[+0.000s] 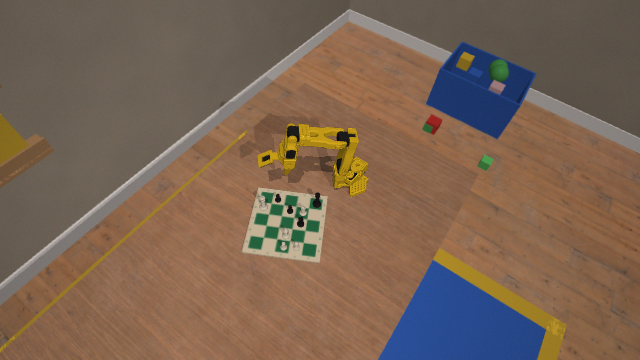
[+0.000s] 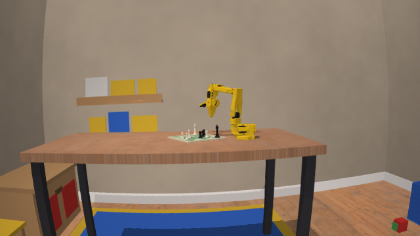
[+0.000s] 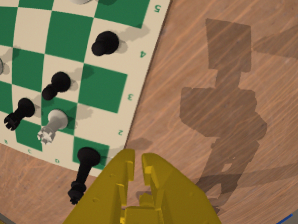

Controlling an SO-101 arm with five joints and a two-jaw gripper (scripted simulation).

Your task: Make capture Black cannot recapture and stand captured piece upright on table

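Yellow gripper (image 3: 139, 163) is closed on nothing, you see, poised above bare table (image 2: 279, 144) just off the chessboard's (image 1: 251, 246) edge. All pieces stand on the board, the tall black one (image 3: 83, 171) nearest.

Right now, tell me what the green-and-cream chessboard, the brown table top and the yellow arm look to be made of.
Green-and-cream chessboard: a thin flat sheet lying flush on the table, matte; card or vinyl, hard to say.
Brown table top: wood or wood veneer, with visible grain lines and a satin look.
Yellow arm: probably moulded or printed plastic, uniform colour, blocky shells, dark joint units.
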